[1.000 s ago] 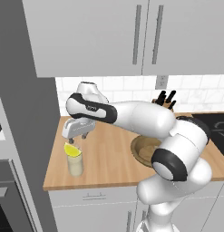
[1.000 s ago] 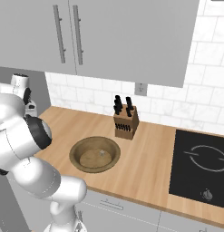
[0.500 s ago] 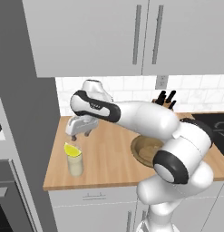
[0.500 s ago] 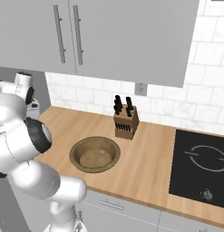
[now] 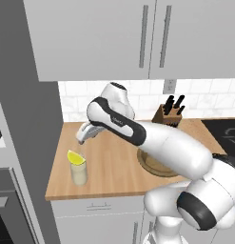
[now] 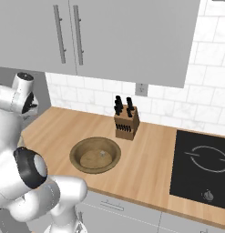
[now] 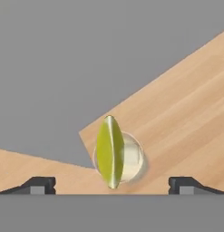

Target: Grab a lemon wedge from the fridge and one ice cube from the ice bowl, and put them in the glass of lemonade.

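small bright yellow crescent lemon wedge (image 7: 109, 151) rests across the rim of the clear lemonade glass (image 5: 79, 174), long axis level; two-finger gripper (image 7: 111, 185) hovers above, jaws wide, holding nothing.

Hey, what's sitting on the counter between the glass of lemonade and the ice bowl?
Nothing: in the left base view, bare wooden countertop runs from the glass of lemonade to the ice bowl.

My gripper (image 5: 82, 138) hangs wide open above the glass of lemonade (image 5: 79, 173) near the counter's (image 5: 114, 167) front left corner, free air between. The tall oven unit (image 5: 24, 119) walls the left edge; bare wood separates the ice bowl (image 6: 95, 154).
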{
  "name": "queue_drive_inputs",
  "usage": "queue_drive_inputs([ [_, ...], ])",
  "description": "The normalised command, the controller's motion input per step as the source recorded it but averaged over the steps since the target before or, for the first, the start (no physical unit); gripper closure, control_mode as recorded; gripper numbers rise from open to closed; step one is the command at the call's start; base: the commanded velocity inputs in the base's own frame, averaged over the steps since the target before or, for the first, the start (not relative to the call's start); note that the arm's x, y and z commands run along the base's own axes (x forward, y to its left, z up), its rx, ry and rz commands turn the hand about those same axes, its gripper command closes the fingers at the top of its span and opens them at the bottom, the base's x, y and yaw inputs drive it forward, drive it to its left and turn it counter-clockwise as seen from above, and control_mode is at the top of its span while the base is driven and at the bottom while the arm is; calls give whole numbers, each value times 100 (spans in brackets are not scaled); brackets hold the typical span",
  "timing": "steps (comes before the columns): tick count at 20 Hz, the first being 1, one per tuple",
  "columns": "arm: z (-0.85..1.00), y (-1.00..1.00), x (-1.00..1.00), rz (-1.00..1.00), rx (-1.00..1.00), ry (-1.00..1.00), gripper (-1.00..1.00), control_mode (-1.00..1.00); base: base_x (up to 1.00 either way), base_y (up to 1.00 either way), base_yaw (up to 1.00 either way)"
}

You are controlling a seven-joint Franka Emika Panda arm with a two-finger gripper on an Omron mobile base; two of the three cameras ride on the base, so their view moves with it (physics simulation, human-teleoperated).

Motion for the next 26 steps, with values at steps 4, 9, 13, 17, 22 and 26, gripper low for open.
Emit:
queue_drive_inputs([
  [4, 0, -12, -79, 0, 15, -8, -100, -100, 0, 0, 0],
  [9, 12, -26, -59, -1, 13, 0, -100, -100, 0, 0, 0],
  [13, 71, -47, 0, -2, 19, 0, -100, -100, 0, 0, 0],
  [17, 66, -76, -4, -10, 24, 0, -100, -100, 0, 0, 0],
  [22, 29, -70, -31, -21, 16, 7, -100, -100, 0, 0, 0],
  [26, 10, -51, -56, -29, 12, 0, -100, -100, 0, 0, 0],
])
